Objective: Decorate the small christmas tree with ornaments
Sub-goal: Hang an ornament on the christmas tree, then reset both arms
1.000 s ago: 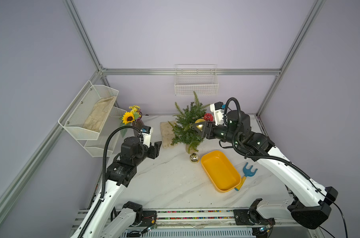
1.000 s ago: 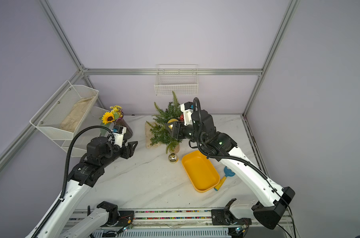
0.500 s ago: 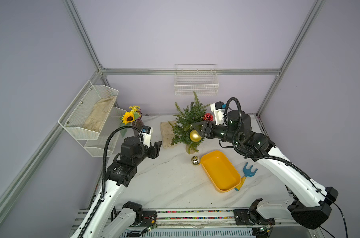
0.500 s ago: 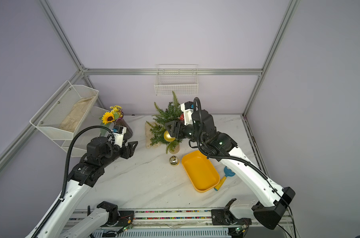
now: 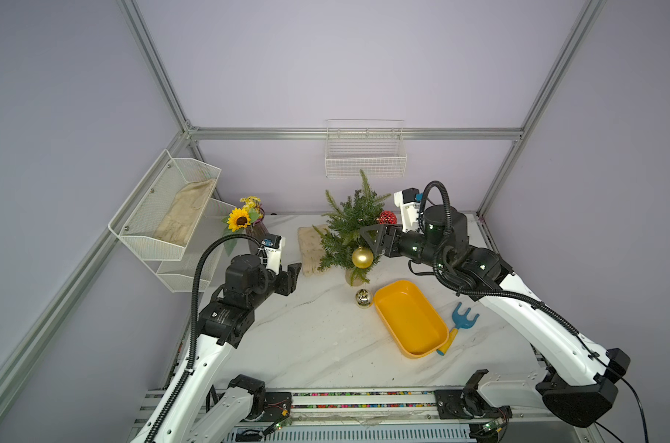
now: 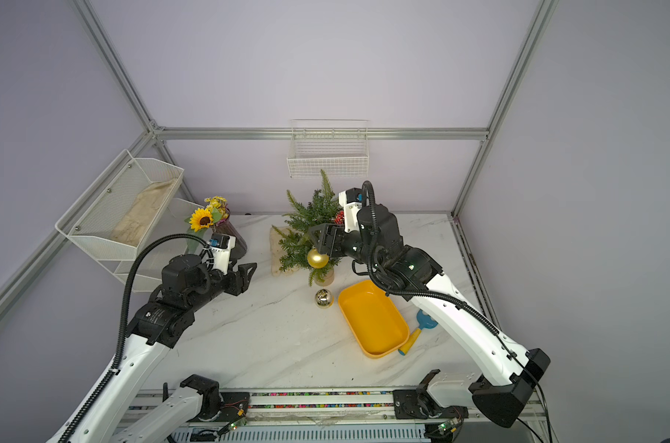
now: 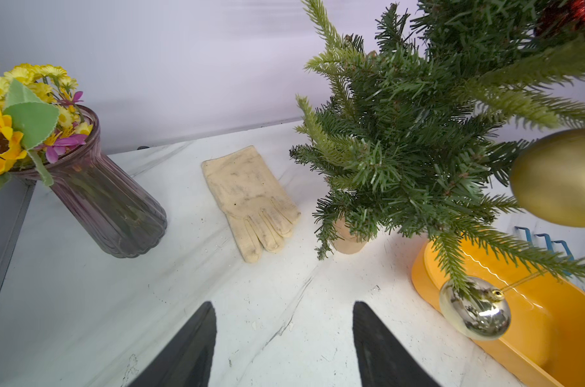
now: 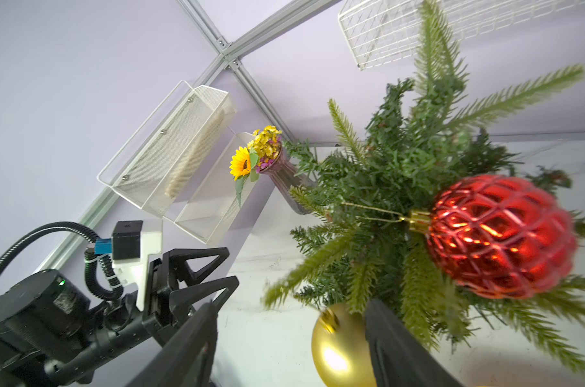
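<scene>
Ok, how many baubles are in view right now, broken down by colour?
Red bauble: 1
Matte gold bauble: 1
Mirrored gold-silver bauble: 1
Total: 3

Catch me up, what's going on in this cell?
The right hand is open at the small christmas tree, right next to the matte gold ball, which hangs from a lower branch, ungripped. The red ball hangs higher up on the tree. The mirrored ball hangs from a low branch near the yellow tray. The left hand hovers open and empty over the table.
</scene>
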Controlling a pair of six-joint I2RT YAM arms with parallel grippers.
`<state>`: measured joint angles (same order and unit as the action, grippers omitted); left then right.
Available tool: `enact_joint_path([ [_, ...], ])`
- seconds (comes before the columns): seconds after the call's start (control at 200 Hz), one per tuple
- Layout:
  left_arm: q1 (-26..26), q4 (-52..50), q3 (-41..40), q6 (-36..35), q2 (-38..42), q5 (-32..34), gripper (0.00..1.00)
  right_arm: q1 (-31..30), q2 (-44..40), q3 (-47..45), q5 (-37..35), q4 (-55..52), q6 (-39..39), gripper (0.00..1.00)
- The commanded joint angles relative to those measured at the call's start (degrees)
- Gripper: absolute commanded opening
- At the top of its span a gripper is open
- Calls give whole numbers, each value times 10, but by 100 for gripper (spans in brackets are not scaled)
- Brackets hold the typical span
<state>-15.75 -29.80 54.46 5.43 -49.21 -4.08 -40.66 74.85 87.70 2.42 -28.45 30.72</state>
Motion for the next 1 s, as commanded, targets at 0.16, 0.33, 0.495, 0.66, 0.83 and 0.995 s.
enact_joint_path([
  [0.16, 4, 69, -39, 86, -28, 73, 78, 37, -25, 17, -209, -20, -57, 85],
  [0.33, 5, 107, -67, 116, -48, 163, 98, 158, -26, -11, -214, -2, -81, 93],
  [0.495, 6, 165, -112, 117, -74, 240, 100, 237, -7, -80, -239, 58, -96, 97],
  [0.66, 7, 240, -152, 93, -123, 305, 100, 275, -15, -235, -243, 222, -108, 97],
  [0.83, 11, 366, -208, 12, -182, 351, 100, 288, 29, -368, -316, 390, -127, 97],
  [0.995, 22, 524, -263, -63, -243, 363, 100, 296, 111, -483, -328, 598, -188, 97],
])
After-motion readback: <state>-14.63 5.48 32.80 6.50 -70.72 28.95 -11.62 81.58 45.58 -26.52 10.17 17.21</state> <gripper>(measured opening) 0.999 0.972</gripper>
